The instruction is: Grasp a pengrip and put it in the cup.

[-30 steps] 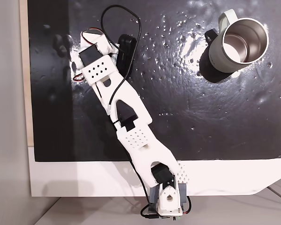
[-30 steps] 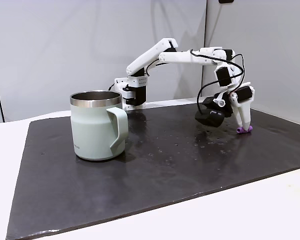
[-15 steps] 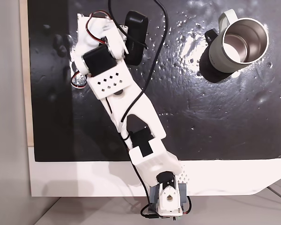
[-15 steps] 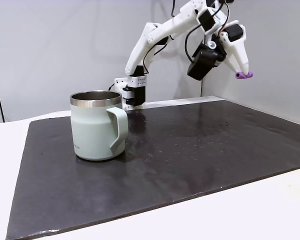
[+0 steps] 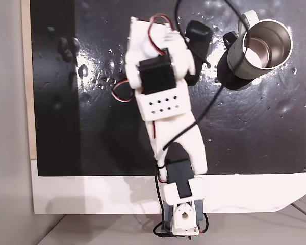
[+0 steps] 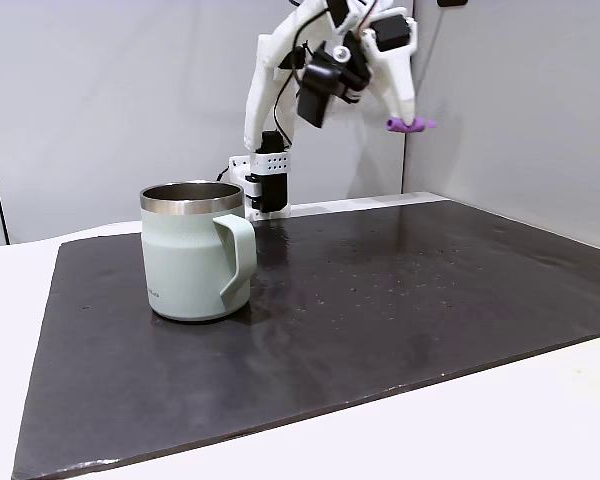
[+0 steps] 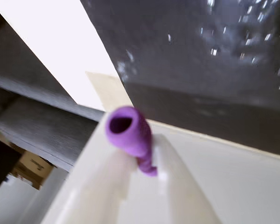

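My gripper (image 6: 404, 118) is raised high above the mat, shut on the purple pengrip (image 6: 408, 125), which pokes out sideways at its tip. In the wrist view the pengrip (image 7: 129, 131) is a short purple tube with its open end toward the camera, pinched between the pale fingers (image 7: 179, 184). The grey-green cup (image 6: 194, 253) stands upright on the mat, lower and well to the left of the gripper in that fixed view. From above, the cup (image 5: 260, 48) sits at the top right with its steel inside showing, and the arm (image 5: 163, 87) reaches up just left of it.
A black glossy mat (image 6: 430, 290) with bumps and water-like specks covers most of the white table (image 5: 92, 196). The arm's base (image 5: 182, 219) is fixed at the table's near edge in the view from above. A grey wall stands behind.
The arm has swung from the far side of the mat toward the cup, carrying the pengrip. One second ago the pengrip was down on the mat; it now hangs high.
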Tool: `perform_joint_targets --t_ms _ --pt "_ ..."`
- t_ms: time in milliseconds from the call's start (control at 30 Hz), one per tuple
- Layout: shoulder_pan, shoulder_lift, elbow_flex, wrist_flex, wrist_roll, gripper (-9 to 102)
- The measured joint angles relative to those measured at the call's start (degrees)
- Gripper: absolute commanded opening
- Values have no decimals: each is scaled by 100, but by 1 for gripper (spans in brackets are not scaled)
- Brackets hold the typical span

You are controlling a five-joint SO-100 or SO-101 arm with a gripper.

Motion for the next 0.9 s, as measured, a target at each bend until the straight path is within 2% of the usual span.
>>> perform_joint_targets --t_ms 467,900 --pt "2382 905 677 246 -1318 0" --pt "3876 325 466 -316 -1819 0"
